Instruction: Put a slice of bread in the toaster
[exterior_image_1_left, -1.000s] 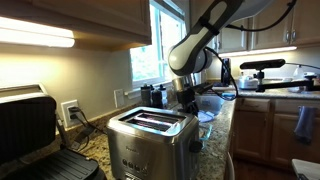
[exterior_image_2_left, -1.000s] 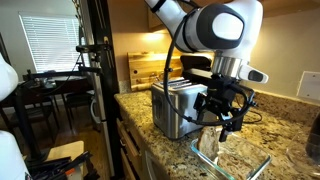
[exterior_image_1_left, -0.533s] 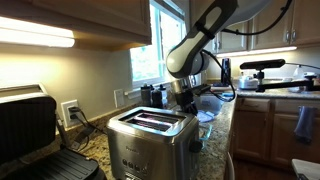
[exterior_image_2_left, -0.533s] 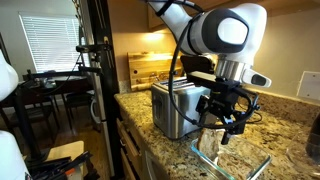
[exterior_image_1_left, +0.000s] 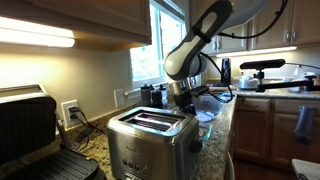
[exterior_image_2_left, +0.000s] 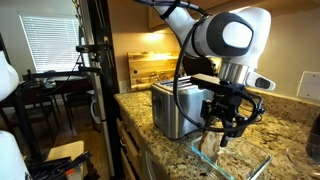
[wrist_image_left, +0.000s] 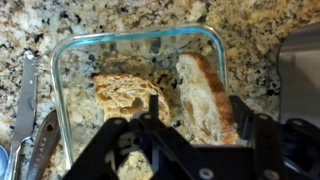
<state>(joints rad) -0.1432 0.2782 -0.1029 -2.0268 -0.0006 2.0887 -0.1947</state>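
Jaws lower over tan, dark-crusted slice (wrist_image_left: 205, 95)

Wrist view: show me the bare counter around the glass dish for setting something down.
Free: the granite strip along the glass dish upper rim, and the gap between dish and toaster. Crowded: the dish, filled by bread slices, and its picture-left side, where utensils lie.

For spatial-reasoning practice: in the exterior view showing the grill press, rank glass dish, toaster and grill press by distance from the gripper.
1. glass dish, just under the gripper.
2. toaster, beside it, nearer the camera.
3. grill press, at the picture's edge.
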